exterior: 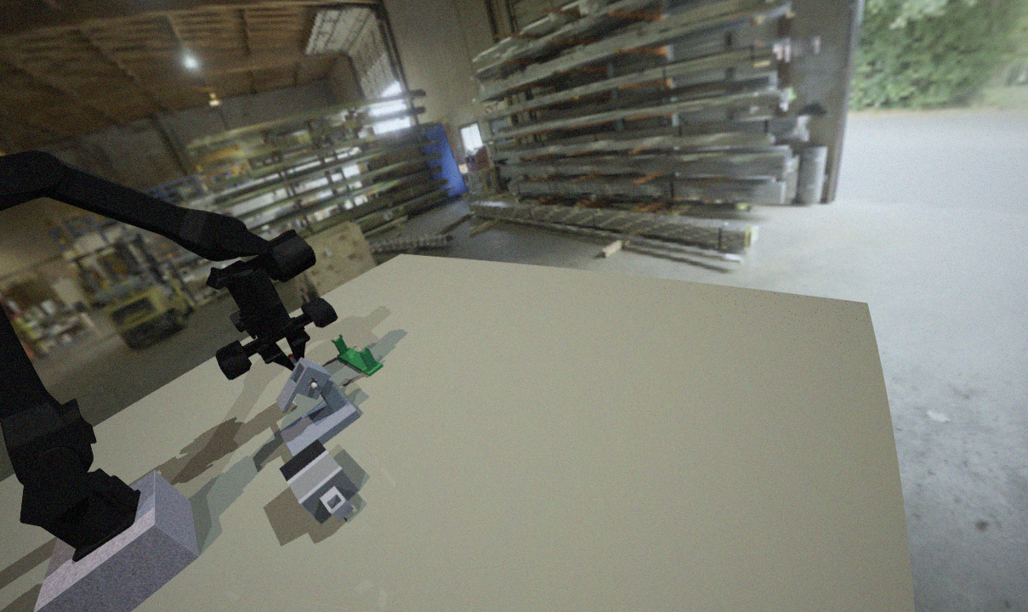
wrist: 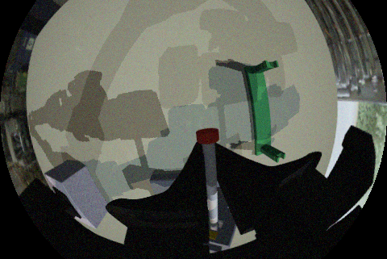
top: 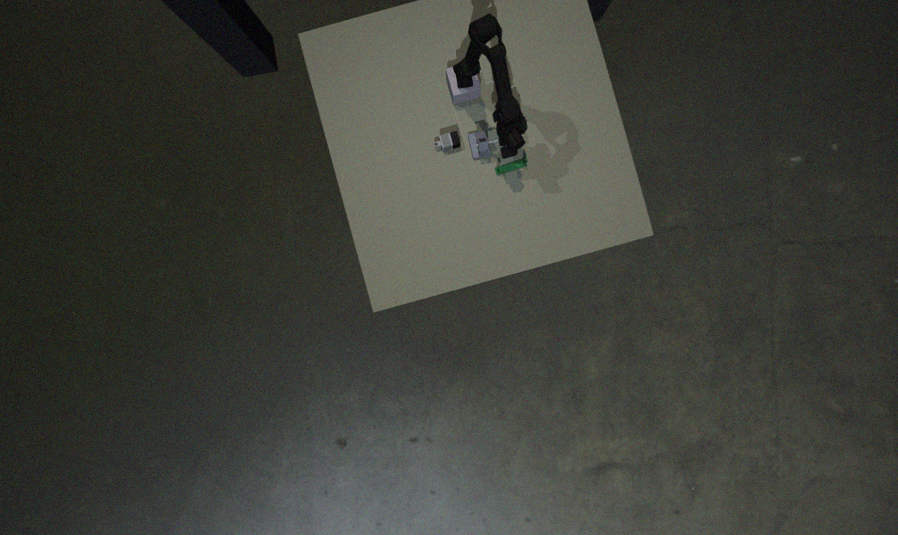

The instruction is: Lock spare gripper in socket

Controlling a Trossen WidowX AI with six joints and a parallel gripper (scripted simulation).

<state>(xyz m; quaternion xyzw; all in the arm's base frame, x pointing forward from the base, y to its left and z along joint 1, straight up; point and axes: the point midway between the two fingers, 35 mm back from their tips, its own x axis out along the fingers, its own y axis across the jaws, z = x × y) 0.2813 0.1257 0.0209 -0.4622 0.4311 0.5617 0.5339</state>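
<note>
My gripper (exterior: 296,364) (wrist: 203,145) is shut on the lock pin (wrist: 207,135), with the fingertips on its shaft just below the red head. The shaft runs down between the fingers toward the grey mount (top: 474,146) (exterior: 338,422). A small pale round end shows at the mount's slanted socket block (exterior: 292,392) in the exterior view, so the pin appears to be in the socket. My fingers hide part of the shaft and the mount. The spare gripper (top: 447,141) (exterior: 315,477), grey with a dark band, lies on the table beside the mount.
A green two-pronged cradle (top: 510,166) (exterior: 360,358) (wrist: 260,110) stands on the table (top: 438,226) (exterior: 616,426) near my gripper, on the side away from the arm's base. The arm's base block (top: 465,96) (exterior: 171,510) (wrist: 82,194) is behind.
</note>
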